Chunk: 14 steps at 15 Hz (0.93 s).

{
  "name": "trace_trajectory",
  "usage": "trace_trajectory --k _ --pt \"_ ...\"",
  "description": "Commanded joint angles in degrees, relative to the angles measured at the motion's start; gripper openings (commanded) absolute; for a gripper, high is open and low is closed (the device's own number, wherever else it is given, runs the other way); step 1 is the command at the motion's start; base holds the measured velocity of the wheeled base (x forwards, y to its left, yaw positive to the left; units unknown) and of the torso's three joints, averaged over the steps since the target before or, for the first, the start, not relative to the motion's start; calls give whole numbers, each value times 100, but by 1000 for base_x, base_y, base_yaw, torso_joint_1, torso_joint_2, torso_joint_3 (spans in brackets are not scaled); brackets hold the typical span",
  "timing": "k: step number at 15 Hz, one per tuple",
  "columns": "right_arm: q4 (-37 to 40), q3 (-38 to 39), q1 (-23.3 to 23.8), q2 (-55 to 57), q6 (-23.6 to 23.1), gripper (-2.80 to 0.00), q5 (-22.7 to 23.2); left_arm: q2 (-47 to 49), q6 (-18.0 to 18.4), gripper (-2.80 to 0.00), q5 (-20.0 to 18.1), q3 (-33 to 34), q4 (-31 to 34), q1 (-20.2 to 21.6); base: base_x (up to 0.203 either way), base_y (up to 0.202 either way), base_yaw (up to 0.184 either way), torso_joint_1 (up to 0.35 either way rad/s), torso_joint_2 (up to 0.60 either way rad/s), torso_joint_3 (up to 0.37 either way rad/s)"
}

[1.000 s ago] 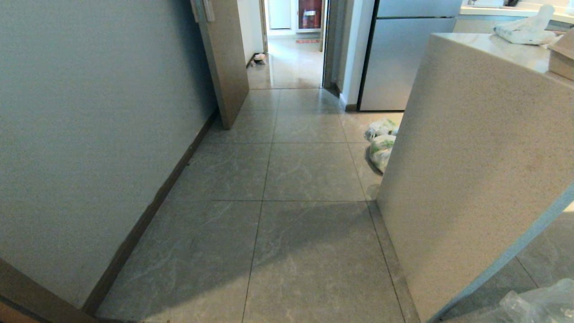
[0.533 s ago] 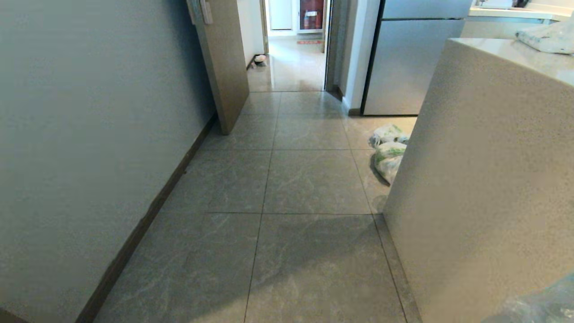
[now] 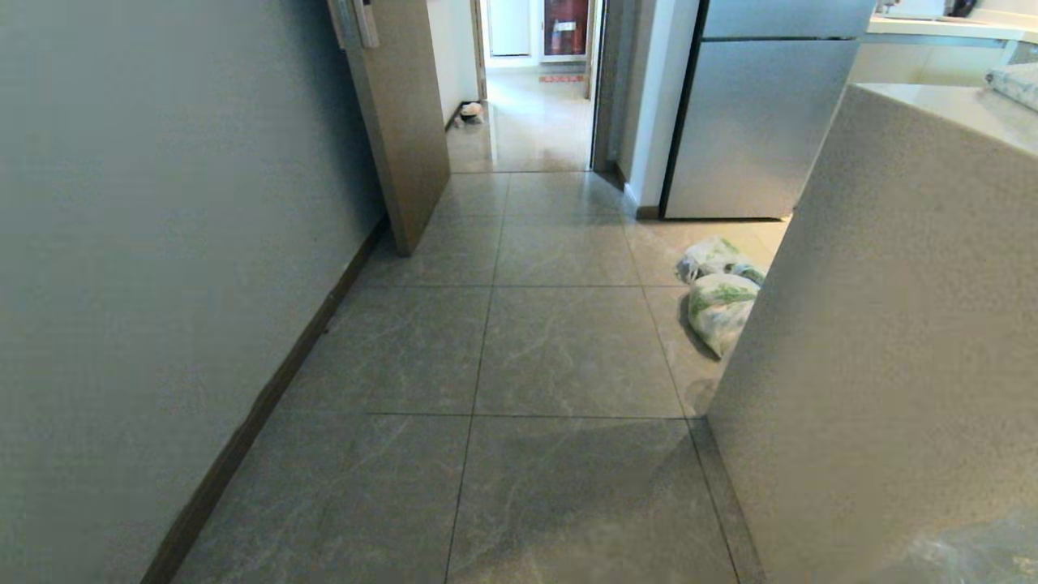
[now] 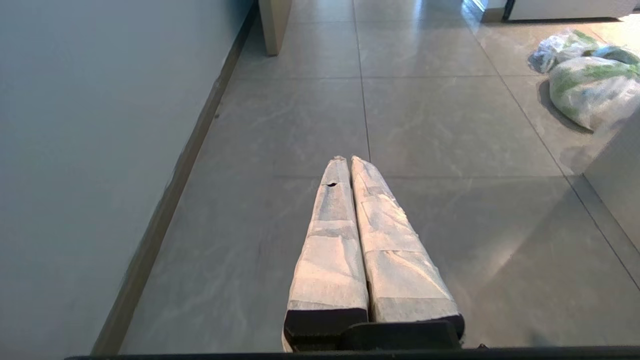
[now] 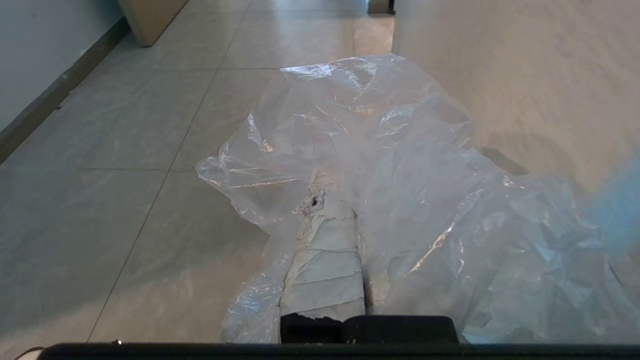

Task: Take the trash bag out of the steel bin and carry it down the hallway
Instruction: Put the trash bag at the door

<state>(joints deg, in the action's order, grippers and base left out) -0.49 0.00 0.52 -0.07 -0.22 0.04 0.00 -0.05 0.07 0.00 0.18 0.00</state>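
Carrying step: your right gripper is clamped on the trash bag. Left gripper is pressed together, empty. Next, roll toward the doorway at twelve o'clock.

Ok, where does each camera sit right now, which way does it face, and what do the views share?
Head view: up on the head, facing down the hallway toward the open doorway; no arm shows.
Left wrist view: behind the left gripper, shut and empty, low over the floor tiles.
Right wrist view: behind the right gripper, shut on the trash bag.
Shared: head and left wrist views both show the white-green bags by the counter.
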Motion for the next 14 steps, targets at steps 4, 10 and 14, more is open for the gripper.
trace_trajectory --k 4,10,14 --pt "5 9 0 -1 -4 -280 5 0 -4 -280 1 0 -1 0 188 0 2 1 3 -1" --pt "-4 9 0 -1 -1 -280 5 0 -4 -280 1 0 -1 0 191 0 1 3 3 1" --pt "-4 9 -8 -1 4 -280 5 0 -4 -280 1 0 -1 0 188 0 1 3 4 3"
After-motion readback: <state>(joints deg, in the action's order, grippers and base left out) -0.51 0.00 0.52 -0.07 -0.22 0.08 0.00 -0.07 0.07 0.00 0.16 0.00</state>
